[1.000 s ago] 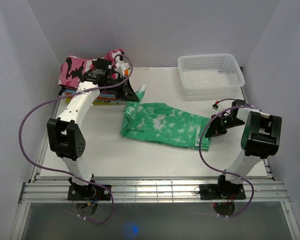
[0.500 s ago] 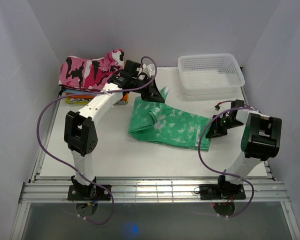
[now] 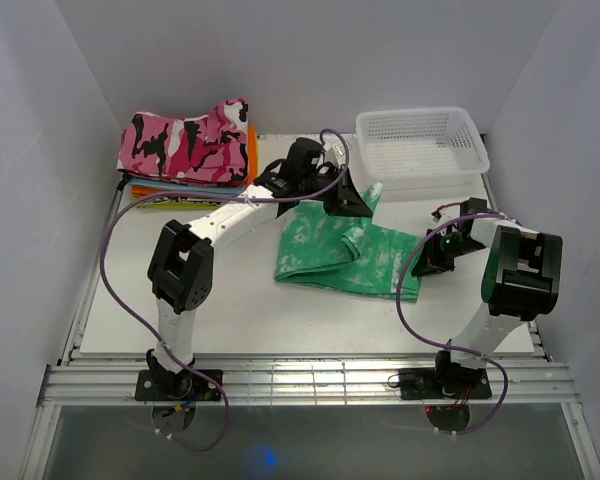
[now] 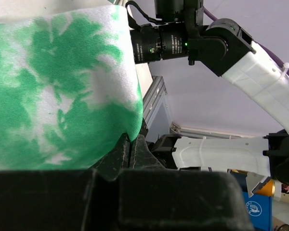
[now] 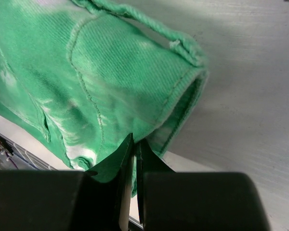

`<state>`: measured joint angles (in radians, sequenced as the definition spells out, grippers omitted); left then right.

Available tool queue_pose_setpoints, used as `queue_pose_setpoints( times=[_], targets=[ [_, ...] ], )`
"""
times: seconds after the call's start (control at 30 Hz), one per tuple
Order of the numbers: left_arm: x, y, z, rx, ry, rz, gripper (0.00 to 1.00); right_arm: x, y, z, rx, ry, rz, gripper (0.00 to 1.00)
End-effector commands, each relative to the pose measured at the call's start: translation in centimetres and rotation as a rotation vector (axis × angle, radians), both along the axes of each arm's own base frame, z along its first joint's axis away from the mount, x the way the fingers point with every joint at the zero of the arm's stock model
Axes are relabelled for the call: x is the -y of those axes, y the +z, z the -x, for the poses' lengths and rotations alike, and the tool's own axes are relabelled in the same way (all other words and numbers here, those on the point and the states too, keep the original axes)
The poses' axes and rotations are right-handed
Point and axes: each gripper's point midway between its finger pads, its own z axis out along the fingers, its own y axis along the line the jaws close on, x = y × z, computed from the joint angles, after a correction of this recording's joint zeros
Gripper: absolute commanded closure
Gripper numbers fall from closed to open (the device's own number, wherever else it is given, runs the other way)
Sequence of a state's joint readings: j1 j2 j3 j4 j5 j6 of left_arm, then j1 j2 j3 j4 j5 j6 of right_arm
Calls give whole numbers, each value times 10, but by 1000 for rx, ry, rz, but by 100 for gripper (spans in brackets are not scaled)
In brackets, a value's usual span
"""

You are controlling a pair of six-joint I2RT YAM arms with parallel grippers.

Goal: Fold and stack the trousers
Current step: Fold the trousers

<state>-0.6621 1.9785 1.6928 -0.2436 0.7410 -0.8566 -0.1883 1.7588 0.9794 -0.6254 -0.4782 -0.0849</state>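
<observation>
The mint green trousers with white blotches (image 3: 345,258) lie partly folded at the table's middle right. My left gripper (image 3: 358,203) is shut on a corner of the trousers (image 4: 58,91) and holds it lifted above the rest, near the white basket. My right gripper (image 3: 427,258) is shut on the trousers' right end (image 5: 111,82), which rests low over the table. In the left wrist view the fabric hangs from the closed jaws (image 4: 131,142); in the right wrist view the closed jaws (image 5: 135,144) pinch the hem.
A white mesh basket (image 3: 420,148) stands at the back right, close to my left gripper. A pink, black and white camouflage garment (image 3: 185,135) lies on orange folded clothes (image 3: 252,148) at the back left.
My left gripper has carried the trousers' corner rightwards from the back left toward the basket, folding the fabric over itself. The right gripper has stayed in place.
</observation>
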Motion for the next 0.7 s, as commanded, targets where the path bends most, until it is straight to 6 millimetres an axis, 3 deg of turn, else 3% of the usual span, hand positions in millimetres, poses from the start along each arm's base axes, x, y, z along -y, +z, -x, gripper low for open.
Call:
queue_pose_setpoints(
  times=[0.0, 0.2, 0.33, 0.67],
  targets=[
    [22, 17, 0, 31, 10, 64, 100, 35, -36, 8, -53, 19, 212, 92],
    [61, -1, 10, -2, 0, 28, 100, 34, -37, 8, -53, 31, 207, 92],
    [81, -31, 15, -30, 30, -56, 100, 36, -35, 8, -45, 39, 211, 92],
    [105, -63, 30, -42, 50, -146, 100, 34, -37, 8, -47, 38, 201, 92]
  ],
)
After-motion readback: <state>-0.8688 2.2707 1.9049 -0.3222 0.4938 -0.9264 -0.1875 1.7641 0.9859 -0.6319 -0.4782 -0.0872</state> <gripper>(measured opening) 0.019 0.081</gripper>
